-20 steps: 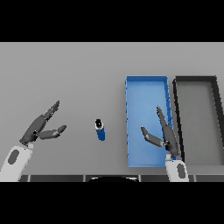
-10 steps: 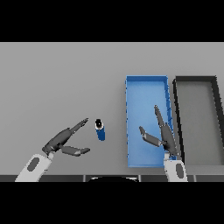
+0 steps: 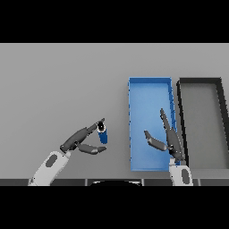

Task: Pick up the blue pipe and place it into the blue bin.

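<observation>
1. My left hand [image 3: 79, 141] is out over the flat grey table [image 3: 58, 85], fingers straight, tips touching the top of the short upright blue pipe [image 3: 103, 133], thumb below it.
2. Open rectangular blue bin [image 3: 133, 129] sits right of the pipe, apart from it.
3. My right hand [image 3: 169, 137] hovers open over the bin's right wall.
4. Dark grey rectangular bin [image 3: 218, 129] lies just beside the blue one.

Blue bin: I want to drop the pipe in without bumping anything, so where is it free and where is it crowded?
The rectangular blue bin is bare across its far half, beside the black bin. Its near right part is crowded: the right hand hangs over it, fingers straight. The small blue pipe stands left of the bin at the left hand.
</observation>
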